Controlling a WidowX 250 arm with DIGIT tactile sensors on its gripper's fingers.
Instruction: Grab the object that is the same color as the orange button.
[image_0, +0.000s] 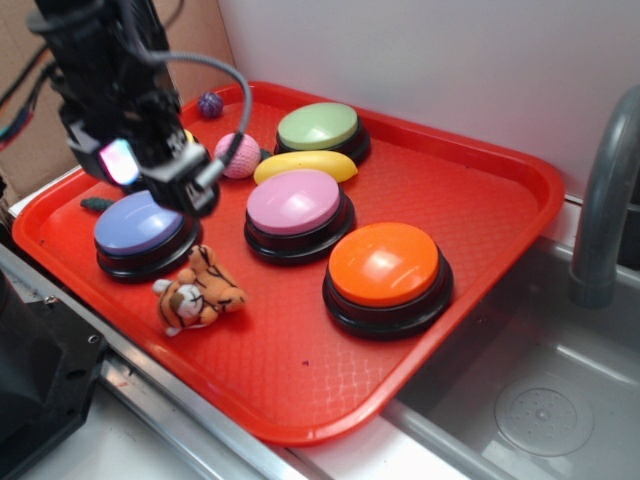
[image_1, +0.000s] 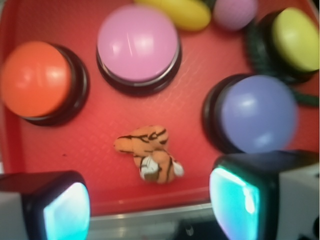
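A small orange plush tiger (image_0: 202, 290) (image_1: 148, 154) with black stripes lies on the red tray near its front edge. The orange button (image_0: 385, 267) (image_1: 36, 79) sits to the tiger's right in the exterior view, a glossy dome on a black base. My gripper (image_0: 165, 180) (image_1: 150, 205) hangs above the purple button, up and to the left of the tiger. Its jaws stand wide open with nothing between them. In the wrist view the tiger lies just beyond the gap between the two fingers.
On the red tray (image_0: 470, 170) stand a purple button (image_0: 140, 228), a pink button (image_0: 297, 208) and a green-yellow button (image_0: 320, 128). A yellow banana toy (image_0: 305, 162), a pink ball (image_0: 238, 155) and a small purple ball (image_0: 209, 103) lie behind. A sink and faucet (image_0: 605, 200) are at right.
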